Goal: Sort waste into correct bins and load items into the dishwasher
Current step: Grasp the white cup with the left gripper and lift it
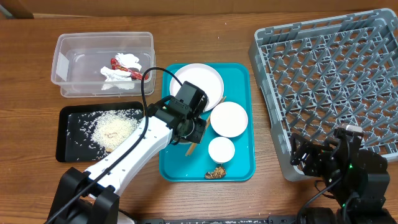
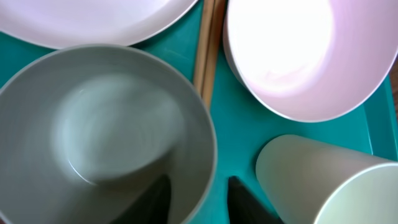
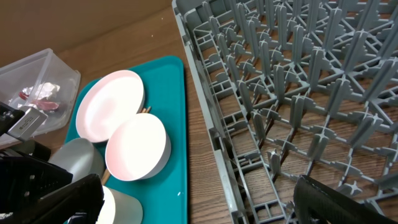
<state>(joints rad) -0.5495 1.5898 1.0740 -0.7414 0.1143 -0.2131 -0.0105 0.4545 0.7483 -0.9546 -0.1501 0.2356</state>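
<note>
Bowl [image 2: 106, 124] rim straddled by left tool [image 2: 199, 202], spread.
Only its wrist view shows this; right tool [image 3: 196, 199] spread near rack [image 3: 280, 93].

Bowl [image 2: 106, 137] hidden overhead under left arm [image 1: 134, 146]; chopsticks [image 2: 207, 43] partly covered

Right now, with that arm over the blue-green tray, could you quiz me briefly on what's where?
1. True or false: the crumpled napkin lies in the clear tub.
2. The rice lies on: A) clear tub, B) black tray, C) dish rack.
3. What is the left gripper open around?
Key: 1 true; 2 B; 3 the rim of a bowl.
</note>
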